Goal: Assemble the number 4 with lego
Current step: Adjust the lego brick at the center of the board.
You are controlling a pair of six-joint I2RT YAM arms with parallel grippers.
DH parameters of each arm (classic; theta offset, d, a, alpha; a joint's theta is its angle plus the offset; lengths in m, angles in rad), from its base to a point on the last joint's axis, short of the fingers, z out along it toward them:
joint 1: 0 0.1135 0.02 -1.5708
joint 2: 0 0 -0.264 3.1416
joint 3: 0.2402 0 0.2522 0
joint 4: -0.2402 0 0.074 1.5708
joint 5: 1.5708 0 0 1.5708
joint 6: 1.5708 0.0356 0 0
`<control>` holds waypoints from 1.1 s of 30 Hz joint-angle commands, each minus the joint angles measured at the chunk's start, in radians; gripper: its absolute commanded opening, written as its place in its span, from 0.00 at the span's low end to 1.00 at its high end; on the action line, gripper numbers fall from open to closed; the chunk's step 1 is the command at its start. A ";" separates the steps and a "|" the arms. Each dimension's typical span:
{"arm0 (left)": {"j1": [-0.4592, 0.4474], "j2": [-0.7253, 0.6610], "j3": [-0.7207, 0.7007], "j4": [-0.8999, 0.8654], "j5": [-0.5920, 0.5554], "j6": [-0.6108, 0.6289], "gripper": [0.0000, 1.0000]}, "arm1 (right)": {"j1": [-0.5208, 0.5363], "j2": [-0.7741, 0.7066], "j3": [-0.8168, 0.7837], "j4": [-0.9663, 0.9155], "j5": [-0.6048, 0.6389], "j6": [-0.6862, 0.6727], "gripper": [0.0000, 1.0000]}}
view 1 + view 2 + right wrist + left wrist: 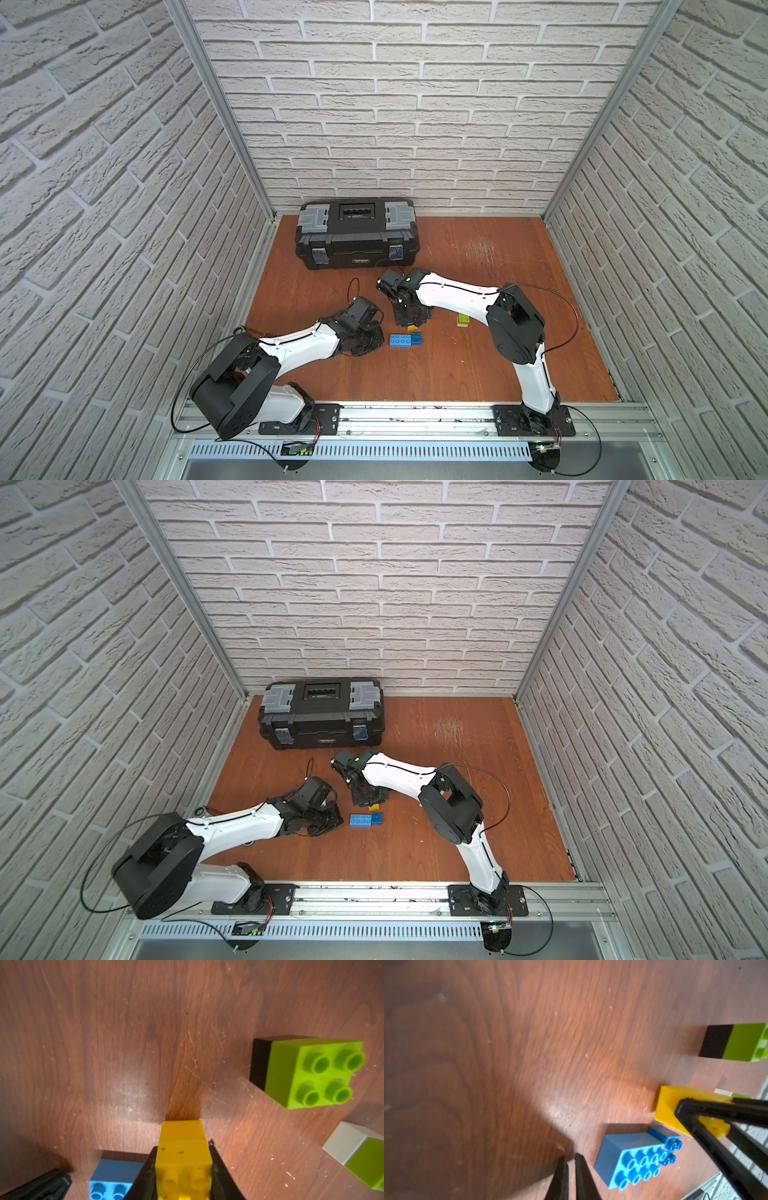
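The long blue brick (631, 1159) lies on the worktop (478, 365) just beside the tips of the left jaws, and the small blue brick (668, 1138) touches its far end. Next along, the yellow pair (182, 1130) sits between the right jaws, near the small blue brick. Beyond it lie a green-black pair (307, 1072) and a white-green pair (353, 1147), apart from each other. A toolbox (355, 237) stands by the back wall. The left jaws are almost together and empty. The right jaws are clamped on the yellow pair.
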 commanded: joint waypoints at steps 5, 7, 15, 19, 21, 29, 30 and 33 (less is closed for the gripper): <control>-0.003 0.014 -0.016 -0.060 -0.019 0.016 0.12 | 0.018 -0.020 -0.009 -0.004 -0.020 0.002 0.02; -0.005 0.017 -0.014 -0.057 -0.018 0.018 0.12 | 0.022 -0.021 -0.012 -0.004 -0.023 0.008 0.02; -0.011 0.018 -0.011 -0.051 -0.015 0.022 0.11 | 0.035 -0.021 -0.018 -0.016 -0.030 0.031 0.02; -0.013 0.023 -0.007 -0.050 -0.014 0.027 0.11 | 0.036 -0.022 -0.014 -0.032 -0.031 0.042 0.02; -0.012 0.025 -0.006 -0.048 -0.010 0.028 0.12 | 0.037 -0.023 -0.010 -0.041 -0.031 0.047 0.02; -0.021 0.046 0.008 -0.024 0.006 0.047 0.11 | 0.016 -0.027 0.105 -0.129 0.052 0.007 0.02; -0.023 0.050 0.009 -0.018 0.007 0.050 0.11 | 0.013 -0.033 0.121 -0.139 0.065 0.003 0.02; -0.027 0.062 0.014 0.005 0.016 0.050 0.11 | 0.009 -0.052 0.156 -0.177 0.095 -0.008 0.02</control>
